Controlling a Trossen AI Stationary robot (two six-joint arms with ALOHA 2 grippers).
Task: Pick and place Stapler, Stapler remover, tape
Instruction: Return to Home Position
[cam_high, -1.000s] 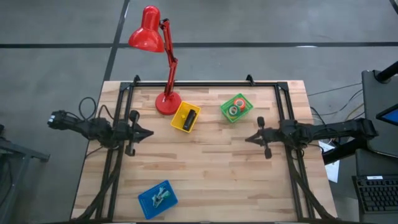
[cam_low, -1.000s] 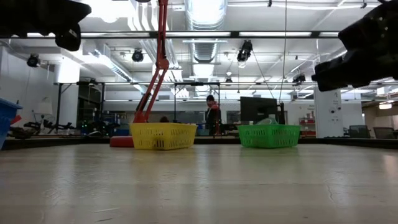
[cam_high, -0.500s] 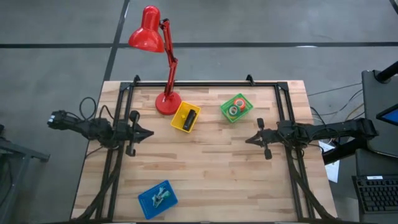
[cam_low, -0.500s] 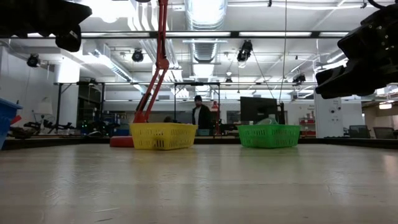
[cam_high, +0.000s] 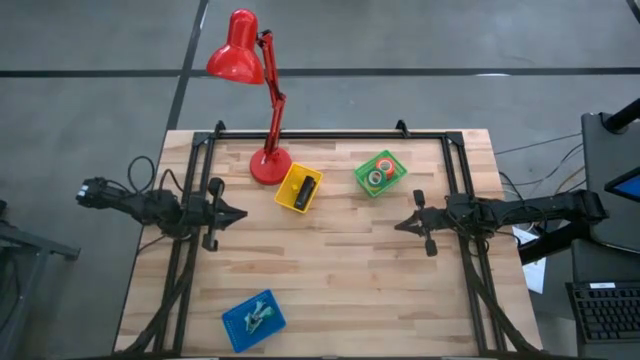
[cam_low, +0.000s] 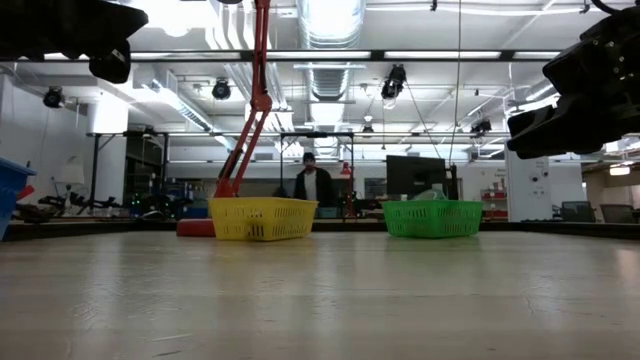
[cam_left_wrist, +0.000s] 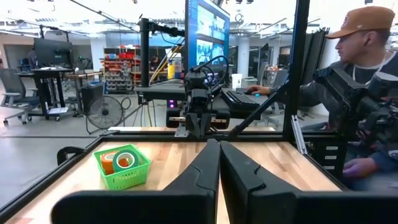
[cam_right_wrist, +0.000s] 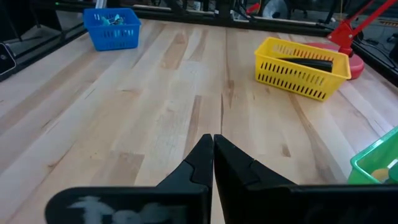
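Note:
The black stapler (cam_high: 307, 190) lies in the yellow basket (cam_high: 299, 188), and it also shows in the right wrist view as the stapler (cam_right_wrist: 308, 63). Tape rolls (cam_high: 379, 173) in orange, green and red sit in the green basket (cam_high: 392, 160); the left wrist view shows the rolls (cam_left_wrist: 120, 160). Silvery staple removers (cam_high: 258, 316) lie in the blue basket (cam_high: 240, 325). My left gripper (cam_high: 241, 213) hovers shut near the table's left side, shown as the left gripper (cam_left_wrist: 219, 144). My right gripper (cam_high: 399, 224) hovers shut near the right side, shown as the right gripper (cam_right_wrist: 213, 137). Both hold nothing.
A red desk lamp (cam_high: 262, 100) stands with its base (cam_high: 269, 166) at the far edge, beside the yellow basket. A black frame (cam_high: 330, 133) runs around the table. The wooden top (cam_high: 330, 270) between the arms is bare. A seated person (cam_left_wrist: 357, 106) is beyond the table's right side.
My right gripper has sunk slightly in the low view and then kept still. My left arm has not moved. A person in the room behind the table has walked toward the low view's left. The baskets and their contents stay where they were.

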